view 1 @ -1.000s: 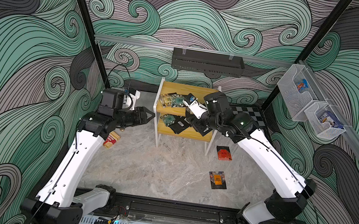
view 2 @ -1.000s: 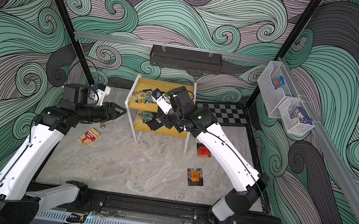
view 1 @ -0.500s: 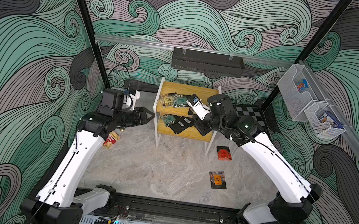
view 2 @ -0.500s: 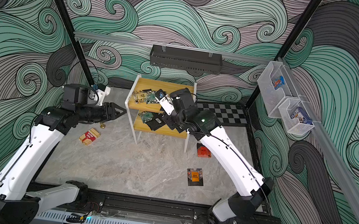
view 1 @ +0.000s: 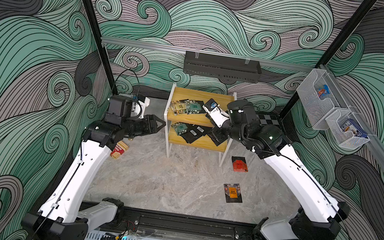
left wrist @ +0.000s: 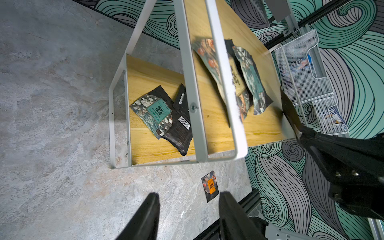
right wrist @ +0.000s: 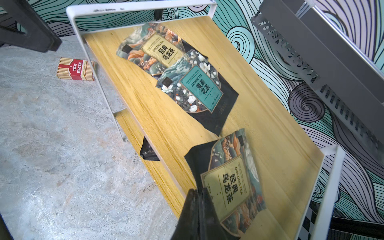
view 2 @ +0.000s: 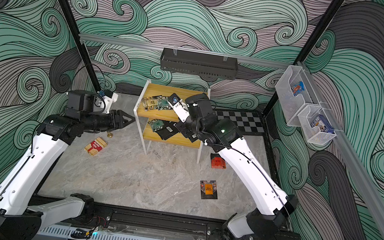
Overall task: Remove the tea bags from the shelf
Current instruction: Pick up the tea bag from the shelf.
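Reading both top views as a dial with 12 o'clock at the back wall, we begin nearest the rail: a black square sachet with an orange label (view 1: 232,192) lies on the grey marbled floor (view 1: 164,185) at about 5 o'clock. A red-fronted square sachet (view 1: 239,163) lies farther back, just beside the right front leg of the small two-tier shelf of yellow boards on a white metal frame (view 1: 193,119); neither sachet has moved in the last second. At 9 o'clock the red-and-cream striped card box (view 2: 95,147) lies on the floor beside the left arm. The left gripper (view 1: 160,123) hovers just off the shelf's 9 o'clock side, where it was a second ago, its fingers (left wrist: 148,209) spread apart with nothing between them. The shelf's lower board carries a teal-fronted sachet (left wrist: 156,113) overlapping black sachets with white barcode labels (left wrist: 179,133). On the upper board a yellow-labelled oolong sachet (right wrist: 160,49) and a teal-labelled jasmine sachet (right wrist: 198,88) overlap toward the 9 o'clock end. The right gripper (right wrist: 197,193) is at the 3 o'clock end, pressed together on the black edge of a second yellow-labelled oolong sachet (right wrist: 232,187); we cannot tell whether that sachet has left the board. Since a second ago the right wrist has slid a little toward 3 o'clock and its elbow has swung outward. Behind hangs a long black perforated metal rack (view 1: 221,66).
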`<state>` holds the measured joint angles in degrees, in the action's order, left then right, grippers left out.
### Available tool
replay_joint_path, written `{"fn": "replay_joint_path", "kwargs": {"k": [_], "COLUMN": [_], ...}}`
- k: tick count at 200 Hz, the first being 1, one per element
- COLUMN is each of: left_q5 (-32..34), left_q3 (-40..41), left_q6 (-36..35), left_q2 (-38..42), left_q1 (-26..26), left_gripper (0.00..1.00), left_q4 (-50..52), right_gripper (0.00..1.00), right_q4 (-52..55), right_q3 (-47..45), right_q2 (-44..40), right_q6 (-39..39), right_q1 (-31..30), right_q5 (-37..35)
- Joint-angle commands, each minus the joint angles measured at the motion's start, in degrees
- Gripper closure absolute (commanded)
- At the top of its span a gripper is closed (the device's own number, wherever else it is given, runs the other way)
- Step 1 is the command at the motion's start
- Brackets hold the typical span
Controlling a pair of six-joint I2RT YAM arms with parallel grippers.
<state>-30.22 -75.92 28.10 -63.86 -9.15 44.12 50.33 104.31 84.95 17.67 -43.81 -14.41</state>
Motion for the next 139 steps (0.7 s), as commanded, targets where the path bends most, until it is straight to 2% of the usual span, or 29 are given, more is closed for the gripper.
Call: {"fn": "replay_joint_path", "kwargs": {"k": [1,82,139], "left_q5": [-0.28,0.08,0.47], "left_q3": [-0.41,-0.85,-0.97], "left_q6": [0.22,0.47,0.56], "left_q2": [0.66,0.5,0.49], "left_q1": [-0.45,-0.45,-0.43], "left_gripper": [0.5,0.5,0.5], "left_q4": [-0.7,-0.79,-0.48], "right_gripper": [0.95,1.0,1.0], "right_q4": [-0.5,-0.54,0.21], "right_q3": [1.79,3.84,2.57], "right_q2": [-2.1,-6.55,-12.78], "right_q6": [0.17,-3.15,-9.37], "right_q1": [-0.3,-0.31,-0.31], "right_q5": [-0.89,1.9,6.93]}}
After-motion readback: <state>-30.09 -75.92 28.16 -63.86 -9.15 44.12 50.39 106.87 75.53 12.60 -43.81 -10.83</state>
